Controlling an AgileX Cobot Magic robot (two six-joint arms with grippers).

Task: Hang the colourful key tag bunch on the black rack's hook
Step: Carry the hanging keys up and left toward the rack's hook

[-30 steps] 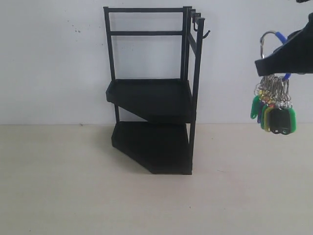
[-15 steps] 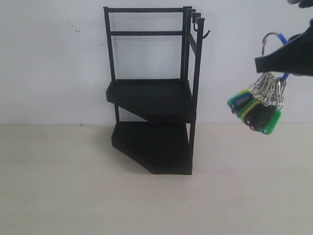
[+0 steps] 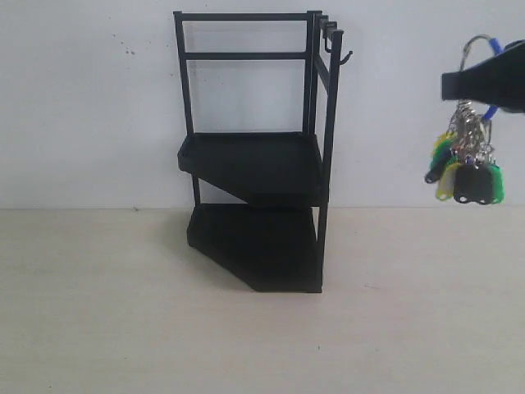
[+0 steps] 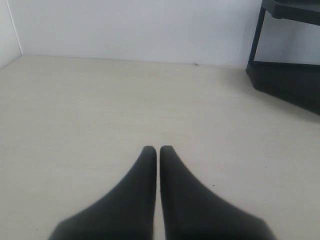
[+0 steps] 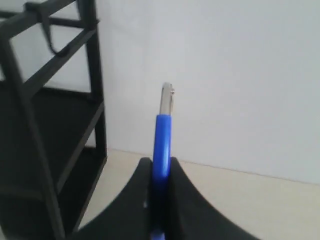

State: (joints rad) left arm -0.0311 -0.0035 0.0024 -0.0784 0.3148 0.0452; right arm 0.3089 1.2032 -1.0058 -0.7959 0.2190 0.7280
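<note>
— At three o'clock of the black rack (image 3: 250,164), what hangs in the air?
— The colourful key tag bunch (image 3: 467,168): green, yellow and black tags on silver rings. It dangles under the right gripper (image 3: 449,84), whose fingers (image 5: 182,205) pinch its blue loop (image 5: 161,145), well above the tabletop (image 3: 123,328).
— And the hook (image 3: 341,57)?
— At the rack's one o'clock corner, tip upturned, well apart from the bunch.
— The left gripper (image 4: 158,151)?
— Fingers pressed together on nothing, low over the tabletop.
</note>
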